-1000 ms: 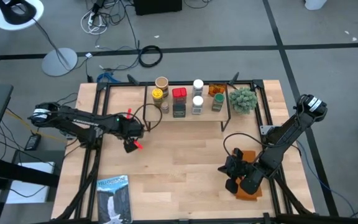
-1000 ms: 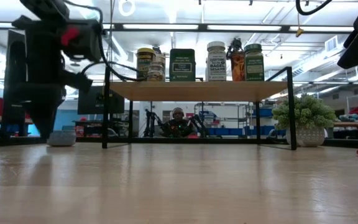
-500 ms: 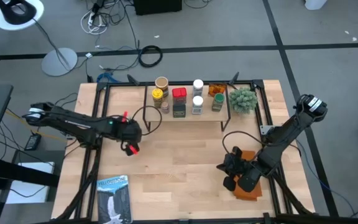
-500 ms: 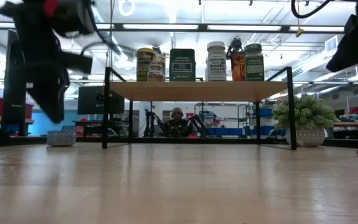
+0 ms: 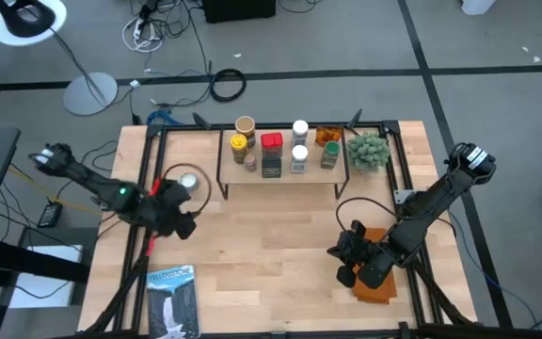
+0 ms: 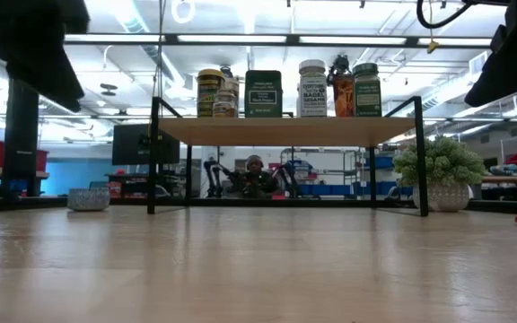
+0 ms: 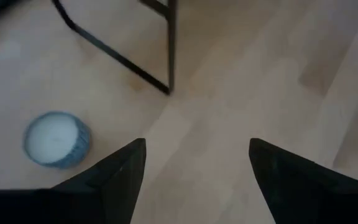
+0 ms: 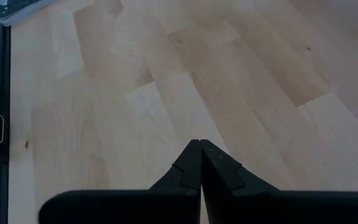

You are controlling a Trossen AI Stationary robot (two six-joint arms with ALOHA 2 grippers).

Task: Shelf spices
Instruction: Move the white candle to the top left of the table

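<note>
High view, left end effector (image 5: pixel 179 218) withdrawn from shelf (image 5: pixel 280 174)

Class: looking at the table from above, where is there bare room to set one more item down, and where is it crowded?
Bare tabletop lies between the shelf, booklet and right gripper. The shelf board is crowded with spices, with a plant beside it.

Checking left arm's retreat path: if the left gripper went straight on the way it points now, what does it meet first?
Probably bare table. The left gripper, fingers open and empty, looks down at wood between them. The white-lidded tin sits off to one side, and the shelf leg lies farther ahead. Depth is unclear.
</note>
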